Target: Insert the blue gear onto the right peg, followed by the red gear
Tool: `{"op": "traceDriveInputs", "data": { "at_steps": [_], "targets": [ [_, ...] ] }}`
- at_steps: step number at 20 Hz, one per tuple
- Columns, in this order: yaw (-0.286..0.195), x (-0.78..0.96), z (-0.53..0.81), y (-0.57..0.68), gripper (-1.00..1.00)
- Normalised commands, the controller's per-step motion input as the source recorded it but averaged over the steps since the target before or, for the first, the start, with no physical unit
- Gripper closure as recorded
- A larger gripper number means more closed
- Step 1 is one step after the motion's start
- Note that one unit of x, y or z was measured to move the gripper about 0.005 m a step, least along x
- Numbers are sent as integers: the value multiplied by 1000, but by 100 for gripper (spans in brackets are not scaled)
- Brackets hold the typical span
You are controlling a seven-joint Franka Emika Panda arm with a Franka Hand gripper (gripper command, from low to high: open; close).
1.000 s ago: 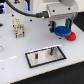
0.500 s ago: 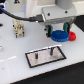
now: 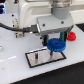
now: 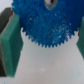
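My gripper [image 3: 56,42] is shut on the blue gear [image 3: 56,46] and holds it just above the far right end of the grey plate with a black border [image 3: 42,58]. In the wrist view the blue gear [image 4: 47,22] sits between my two fingers [image 4: 10,42], teeth pointing down. The red gear [image 3: 73,36] lies on the white table at the exterior view's right, apart from the gripper. The right peg is too small and blurred to make out; it may be under the gear.
The arm's white body [image 3: 35,12] and black cables [image 3: 10,25] fill the upper part of the exterior view. A small object [image 3: 19,34] stands on the table behind the plate, at the exterior view's left.
The gripper, with the blue gear in it, has moved leftward and down in the exterior view, from near the red gear to over the plate's right end.
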Motion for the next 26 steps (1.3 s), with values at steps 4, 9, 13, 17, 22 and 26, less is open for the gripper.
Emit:
{"op": "traceDriveInputs", "data": {
  "at_steps": [4,9,13,17,22,26],
  "targets": [
    [0,226,-98,-91,100],
    [0,167,-92,-55,100],
    [0,183,533,-17,100],
    [0,297,525,-26,100],
    [0,342,29,-49,100],
    [0,371,-41,-32,100]
  ]
}}
